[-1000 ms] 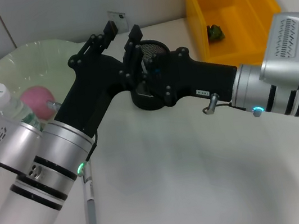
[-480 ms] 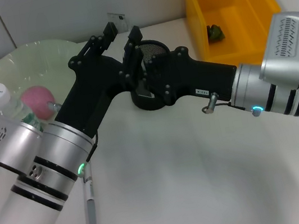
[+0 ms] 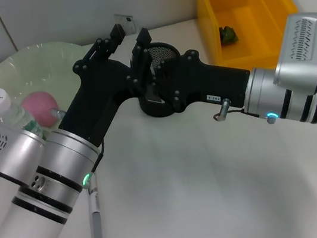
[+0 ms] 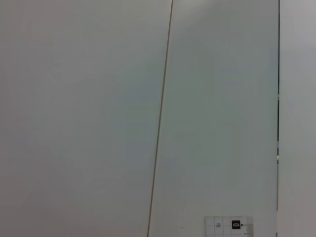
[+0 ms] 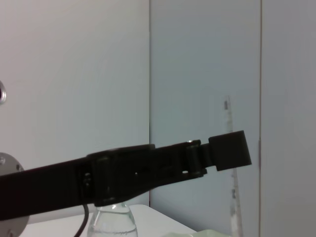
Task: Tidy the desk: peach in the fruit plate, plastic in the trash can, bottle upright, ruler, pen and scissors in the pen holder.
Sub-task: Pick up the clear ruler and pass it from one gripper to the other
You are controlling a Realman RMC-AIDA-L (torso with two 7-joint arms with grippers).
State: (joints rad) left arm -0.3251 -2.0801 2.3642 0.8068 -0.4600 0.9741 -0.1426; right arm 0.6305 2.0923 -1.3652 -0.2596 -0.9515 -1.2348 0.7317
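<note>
- Left gripper [image 3: 122, 33] is raised above the far part of the counter [image 3: 207, 196], beside the pen holder [image 3: 160, 82]. Its fingers are about half open on the clear ruler [image 3: 125, 20], whose top end sticks up past the fingertips.
- In the right wrist view the ruler [image 5: 231, 173] shows as a thin clear strip, near vertical, pinched by the left gripper [image 5: 227, 148]. The left wrist view shows only the ruler's [image 4: 228, 226] printed end against the wall.
- Right gripper [image 3: 148, 74] reaches in from the right. Its fingers sit just over the near rim of the black mesh pen holder; cannot tell how far apart they are, or whether anything is held.
- Pen holder stands upright, mostly hidden behind the right gripper body. Its contents cannot be made out.
- Peach [image 3: 40, 106], pink, lies in the pale green fruit plate [image 3: 35, 66] at the far left.
- Bottle [image 3: 7, 113], clear with a white-and-green cap, stands upright just at the plate's near-left edge, partly hidden by the left arm. Its top [image 5: 112, 219] also shows low in the right wrist view.
- Pen [image 3: 95, 216] lies on the counter near the left forearm, tip toward the robot.
- Yellow trash can [image 3: 243, 9] stands at the far right with a small green piece of plastic [image 3: 229, 34] inside.
</note>
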